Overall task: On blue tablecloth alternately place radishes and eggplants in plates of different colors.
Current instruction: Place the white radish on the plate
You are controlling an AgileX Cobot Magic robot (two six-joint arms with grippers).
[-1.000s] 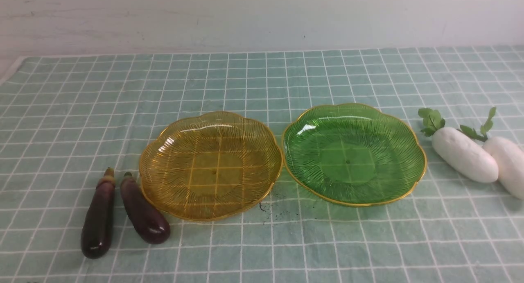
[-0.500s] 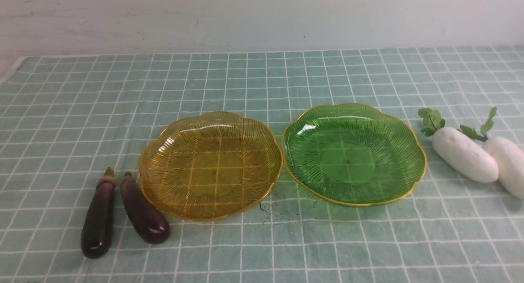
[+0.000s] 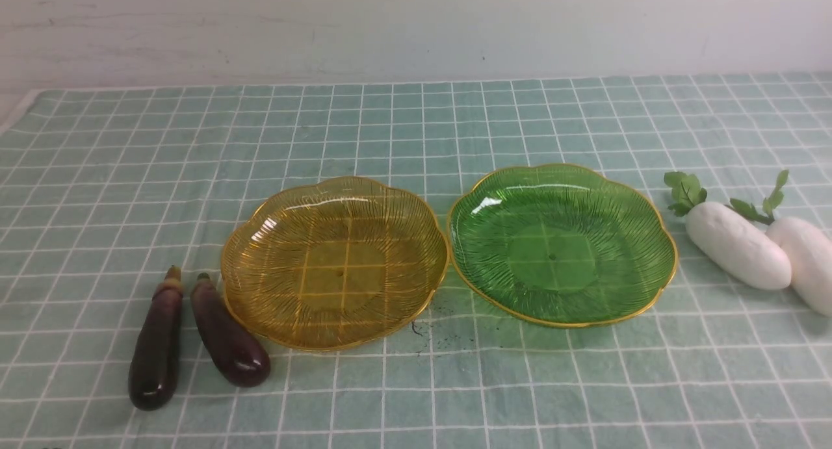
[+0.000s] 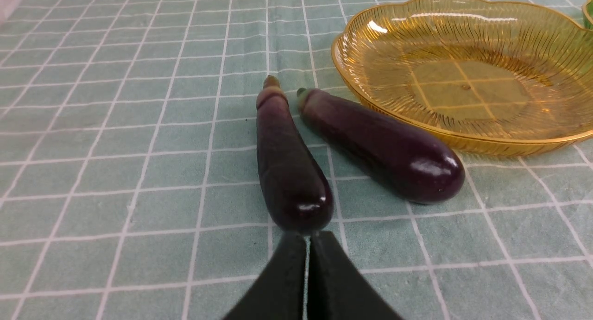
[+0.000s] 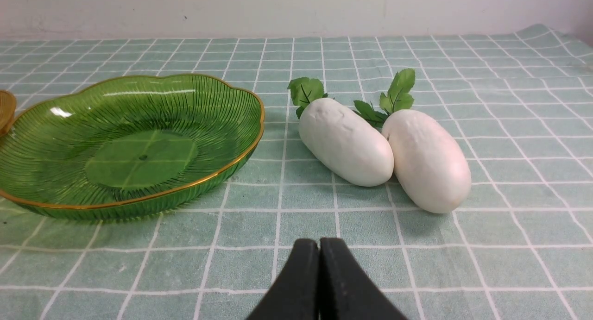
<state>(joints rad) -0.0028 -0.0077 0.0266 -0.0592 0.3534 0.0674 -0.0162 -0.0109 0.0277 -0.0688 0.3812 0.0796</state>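
Both empty: the amber plate centre-left, the green plate centre-right, on the blue tablecloth. The eggplants lie lower left, the radishes at the right edge. The left gripper and right gripper are each shut, gripping nothing.

Left claw and right claw are black wedges.

On the tablecloth, the left plate and the right plate sit side by side. One eggplant lies just beside the left plate's near-left rim, the other eggplant left of it. Two radishes lie touching, right of the right plate.
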